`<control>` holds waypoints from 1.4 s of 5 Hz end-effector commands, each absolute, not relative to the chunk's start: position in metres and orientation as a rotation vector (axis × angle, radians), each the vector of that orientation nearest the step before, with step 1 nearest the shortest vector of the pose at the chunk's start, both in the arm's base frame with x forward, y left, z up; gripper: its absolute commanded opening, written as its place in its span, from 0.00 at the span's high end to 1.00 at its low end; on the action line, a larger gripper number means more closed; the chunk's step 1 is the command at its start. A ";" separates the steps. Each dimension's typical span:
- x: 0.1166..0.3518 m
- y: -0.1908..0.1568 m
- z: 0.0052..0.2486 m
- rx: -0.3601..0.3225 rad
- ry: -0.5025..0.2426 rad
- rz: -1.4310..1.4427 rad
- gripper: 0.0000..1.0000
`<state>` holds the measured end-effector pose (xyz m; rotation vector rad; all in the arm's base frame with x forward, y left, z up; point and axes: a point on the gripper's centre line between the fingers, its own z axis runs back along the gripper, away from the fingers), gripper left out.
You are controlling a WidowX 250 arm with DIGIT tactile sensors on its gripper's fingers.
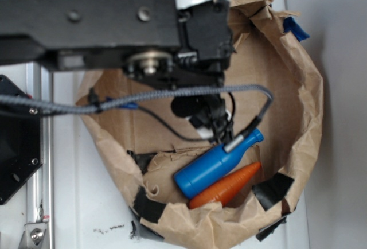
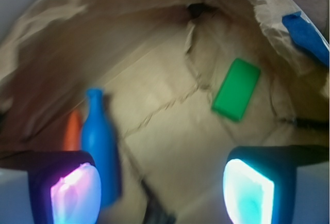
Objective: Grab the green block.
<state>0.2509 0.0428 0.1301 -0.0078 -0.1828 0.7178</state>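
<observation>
The green block (image 2: 236,89) lies flat on the brown paper floor of the bag, seen in the wrist view at upper right; the arm hides it in the exterior view. My gripper (image 2: 162,190) hangs above the bag floor with its jaws wide apart and nothing between them. One pad glows pink (image 2: 76,193), the other cyan (image 2: 248,192). The block lies ahead of the cyan pad, apart from both. In the exterior view the gripper (image 1: 209,120) reaches down into the bag.
A blue bottle (image 2: 99,141) (image 1: 217,163) and an orange carrot toy (image 2: 72,131) (image 1: 225,186) lie side by side near the pink pad. The crumpled paper bag wall (image 1: 304,94) with black tape patches rings everything. Blue tape (image 2: 307,33) sits on the rim.
</observation>
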 end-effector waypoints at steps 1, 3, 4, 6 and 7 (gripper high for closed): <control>0.262 0.089 0.099 0.061 -0.274 0.816 0.00; 0.256 0.112 0.089 0.118 -0.256 0.877 0.00; 0.246 0.113 0.092 0.130 -0.244 0.883 0.00; 0.229 0.108 0.078 0.104 -0.174 0.994 0.00; 0.231 0.107 0.073 0.108 -0.187 1.006 0.00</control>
